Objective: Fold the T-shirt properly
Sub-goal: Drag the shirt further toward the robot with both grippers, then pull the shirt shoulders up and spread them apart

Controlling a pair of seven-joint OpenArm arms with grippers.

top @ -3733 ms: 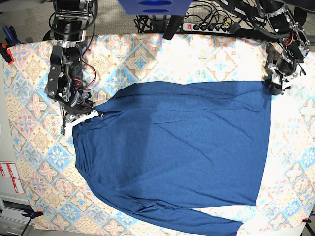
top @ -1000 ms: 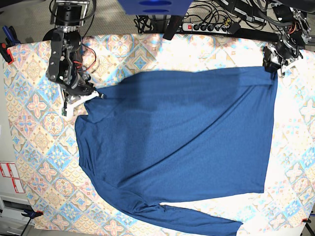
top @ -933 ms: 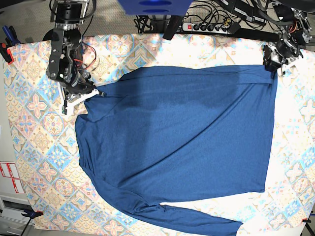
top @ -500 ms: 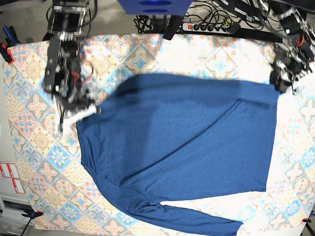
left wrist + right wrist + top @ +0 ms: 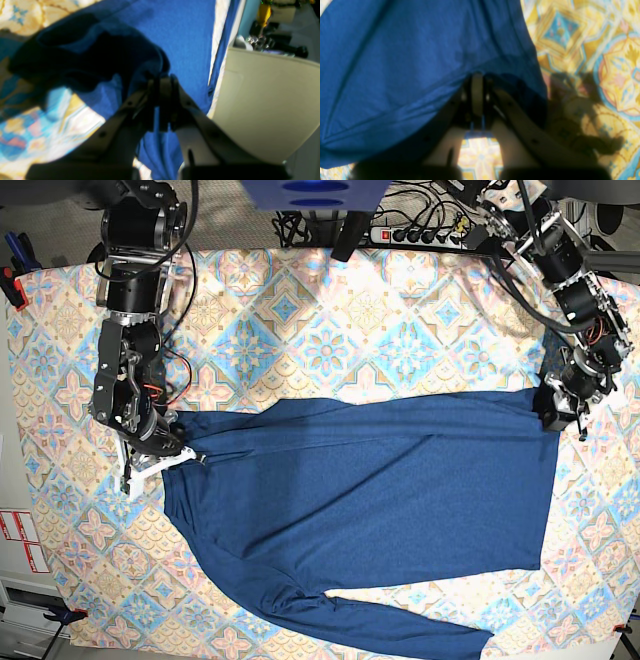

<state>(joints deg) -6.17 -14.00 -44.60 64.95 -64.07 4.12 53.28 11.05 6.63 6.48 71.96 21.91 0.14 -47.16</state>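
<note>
the right gripper is clamped on a bunched upper corner of the t-shirt, at the left of the base view. the left gripper pinches the opposite upper corner, at that view's right. between them the navy shirt lies spread on the patterned tablecloth, its upper edge folded over, one long sleeve trailing along the near edge.

Patterned tablecloth covers table; T-shirt spread on it.
</note>
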